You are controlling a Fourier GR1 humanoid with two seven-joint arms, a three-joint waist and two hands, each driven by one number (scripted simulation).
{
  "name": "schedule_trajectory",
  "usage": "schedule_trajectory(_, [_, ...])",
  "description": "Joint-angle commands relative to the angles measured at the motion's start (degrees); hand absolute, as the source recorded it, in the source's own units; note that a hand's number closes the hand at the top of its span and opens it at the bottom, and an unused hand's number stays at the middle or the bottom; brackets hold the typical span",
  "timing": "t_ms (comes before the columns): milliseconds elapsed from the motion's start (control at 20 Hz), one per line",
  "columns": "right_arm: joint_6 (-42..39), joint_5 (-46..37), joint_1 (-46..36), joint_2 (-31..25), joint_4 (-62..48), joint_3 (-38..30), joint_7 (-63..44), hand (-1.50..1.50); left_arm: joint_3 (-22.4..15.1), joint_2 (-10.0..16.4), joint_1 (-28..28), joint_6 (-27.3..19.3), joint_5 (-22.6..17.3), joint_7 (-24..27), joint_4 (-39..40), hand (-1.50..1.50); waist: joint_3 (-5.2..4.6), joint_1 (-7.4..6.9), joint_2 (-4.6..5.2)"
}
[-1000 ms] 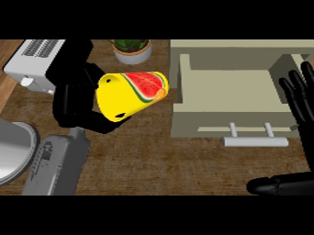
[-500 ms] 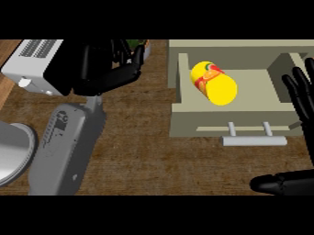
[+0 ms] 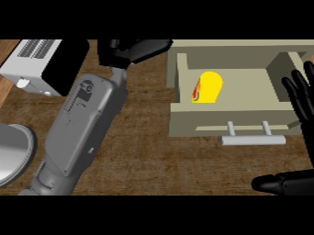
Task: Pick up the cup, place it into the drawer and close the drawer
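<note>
The yellow cup (image 3: 209,87) with a red mark on its side lies on its side inside the open beige drawer (image 3: 181,78), toward the left wall. The drawer's grey handle (image 3: 252,140) faces me. My left hand (image 3: 131,49) is at the top of the view, just left of the drawer's back corner, fingers curled and holding nothing. My right hand (image 3: 310,98) stays open by the drawer's right side, fingers pointing up, thumb low at the right.
A white toaster (image 3: 37,64) stands at the upper left. A grey round pot or bowl (image 3: 0,153) shows at the left edge. The counter top is dark wood.
The left hand let go of the cup, which now lies in the drawer. The left hand has pulled back toward the top of the view. The right hand has not moved.
</note>
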State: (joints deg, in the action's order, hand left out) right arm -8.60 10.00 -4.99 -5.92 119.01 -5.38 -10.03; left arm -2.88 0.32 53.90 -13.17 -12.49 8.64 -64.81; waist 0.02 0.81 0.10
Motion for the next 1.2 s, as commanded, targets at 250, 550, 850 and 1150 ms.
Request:
schedule_trajectory(250, [-2.20, 1.05, -0.54, -1.36, -2.94, -1.54, 2.47, -1.50, -6.09, -0.31, 8.34, -7.77, -4.11, 0.99, 10.80, 1.50, 0.00, 0.22, -0.04])
schedule_trajectory(550, [-2.98, -0.46, 2.99, 0.03, -4.86, -0.94, 7.33, -1.50, -5.86, -0.32, 12.67, -6.19, -6.95, 8.65, 24.18, 1.50, 0.02, 0.77, 0.27])
schedule_trajectory(850, [-1.08, -0.76, -1.64, 0.29, -4.51, 0.45, 3.06, -1.50, -14.17, -0.32, 18.16, -10.67, -15.58, 9.12, 31.54, 1.50, 0.02, 1.88, 0.41])
schedule_trajectory(1150, [-3.24, 3.56, -0.75, -1.92, 0.09, -1.62, 0.88, -1.50, -17.22, -0.32, 22.14, -10.02, -16.86, 10.92, 39.64, 1.50, 0.05, 3.87, 0.83])
